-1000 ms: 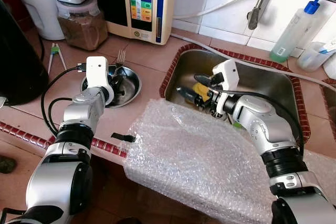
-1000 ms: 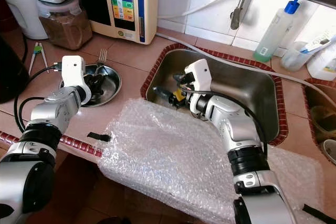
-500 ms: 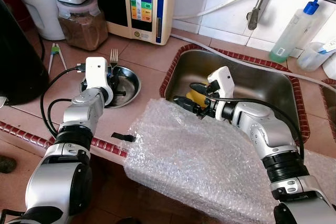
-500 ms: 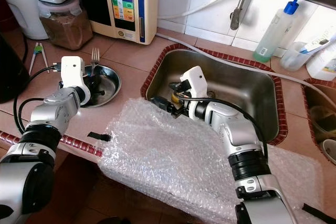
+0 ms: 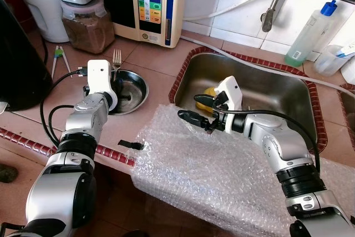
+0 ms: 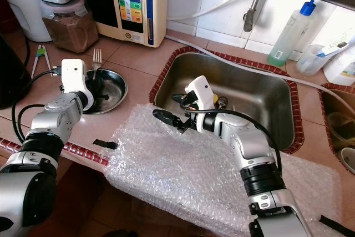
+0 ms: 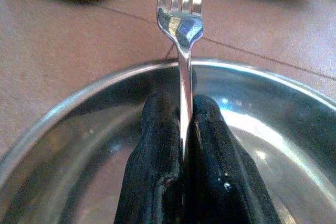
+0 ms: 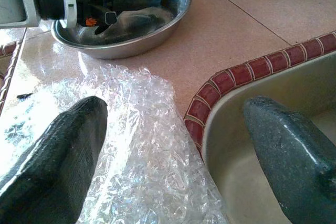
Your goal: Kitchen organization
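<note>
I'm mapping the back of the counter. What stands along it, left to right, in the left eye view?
White jug → brown jar → water purifier → tap pipe → blue-capped bottle.

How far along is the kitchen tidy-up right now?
Little looks finished. In hand: the left hand is shut on a fork, held over the steel bowl. The right hand is open at the sink edge, above the bubble wrap. Left: placing the fork, and a yellow item lies in the sink.
</note>
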You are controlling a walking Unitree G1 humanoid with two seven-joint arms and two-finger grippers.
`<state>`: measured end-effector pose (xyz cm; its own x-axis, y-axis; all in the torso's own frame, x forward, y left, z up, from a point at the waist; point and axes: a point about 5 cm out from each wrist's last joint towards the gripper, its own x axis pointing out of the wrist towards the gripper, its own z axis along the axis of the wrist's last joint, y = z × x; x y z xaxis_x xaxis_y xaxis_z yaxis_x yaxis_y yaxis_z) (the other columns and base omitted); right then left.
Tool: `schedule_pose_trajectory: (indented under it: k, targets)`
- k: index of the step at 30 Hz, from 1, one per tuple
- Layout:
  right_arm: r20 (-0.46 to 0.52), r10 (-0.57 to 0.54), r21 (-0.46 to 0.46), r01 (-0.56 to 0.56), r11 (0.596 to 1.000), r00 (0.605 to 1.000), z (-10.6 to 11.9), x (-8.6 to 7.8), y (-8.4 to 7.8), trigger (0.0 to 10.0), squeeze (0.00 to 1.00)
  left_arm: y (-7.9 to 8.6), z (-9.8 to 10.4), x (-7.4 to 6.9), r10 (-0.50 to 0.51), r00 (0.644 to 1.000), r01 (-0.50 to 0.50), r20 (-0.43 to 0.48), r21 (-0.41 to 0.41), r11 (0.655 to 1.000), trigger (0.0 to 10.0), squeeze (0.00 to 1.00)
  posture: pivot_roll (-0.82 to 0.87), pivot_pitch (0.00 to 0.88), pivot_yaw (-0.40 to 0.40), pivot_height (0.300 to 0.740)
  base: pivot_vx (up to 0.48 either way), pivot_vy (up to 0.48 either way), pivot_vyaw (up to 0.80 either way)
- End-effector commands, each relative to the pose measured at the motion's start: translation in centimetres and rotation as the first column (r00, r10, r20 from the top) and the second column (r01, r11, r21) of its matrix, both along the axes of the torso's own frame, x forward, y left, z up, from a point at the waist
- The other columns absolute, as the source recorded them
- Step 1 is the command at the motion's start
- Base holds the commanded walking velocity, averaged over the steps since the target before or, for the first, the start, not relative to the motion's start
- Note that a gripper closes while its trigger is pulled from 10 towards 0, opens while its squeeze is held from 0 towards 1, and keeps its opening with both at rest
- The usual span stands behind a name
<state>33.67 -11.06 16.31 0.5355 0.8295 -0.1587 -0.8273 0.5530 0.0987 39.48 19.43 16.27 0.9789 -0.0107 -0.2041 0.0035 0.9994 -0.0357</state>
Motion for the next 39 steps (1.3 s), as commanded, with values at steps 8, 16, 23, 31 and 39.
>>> schedule_pose_trajectory:
  k: [8, 16, 23, 31, 39]
  targets:
    - [0.038, 0.001, 0.005, -0.001, 1.000, 0.999, 0.7, 0.3, 0.4, 10.0, 0.00, -0.8, 2.9, 0.2, -0.001, 0.985, 0.003, 0.172, -0.011, 1.000, 0.0, 0.00, 0.03, 0.014, -0.049, 0.740, 0.000, 0.000, 0.00]
    - [0.098, -0.095, 0.032, 0.092, 0.995, 0.991, 1.5, 1.5, 0.3, 10.0, 0.00, -2.6, 6.3, 0.0, -0.040, 0.922, 0.050, 0.386, -0.017, 0.999, 0.0, 0.00, 0.04, 0.004, -0.052, 0.740, 0.000, 0.000, 0.00]
    - [0.201, -0.321, 0.285, 0.258, 0.923, 0.925, 5.7, 3.3, -0.8, 10.0, 0.00, -8.1, 5.1, -1.9, -0.325, 0.825, 0.363, 0.463, 0.007, 0.932, 0.0, 0.00, 0.02, 0.000, -0.057, 0.740, 0.000, 0.000, 0.00]
    - [0.162, -0.385, 0.428, 0.287, 0.857, 0.909, 7.4, 4.0, -1.1, 10.0, 0.00, -12.2, 3.9, -3.7, -0.538, 0.711, 0.577, 0.452, 0.061, 0.814, 0.0, 0.00, 0.01, 0.000, -0.062, 0.740, 0.000, 0.000, 0.00]
    - [0.119, -0.381, 0.482, 0.282, 0.830, 0.917, 7.7, 4.4, -0.1, 10.0, 0.00, -14.0, 3.2, -4.9, -0.648, 0.633, 0.672, 0.424, 0.115, 0.732, 0.0, 0.00, 0.01, 0.000, -0.060, 0.740, 0.000, 0.000, 0.00]
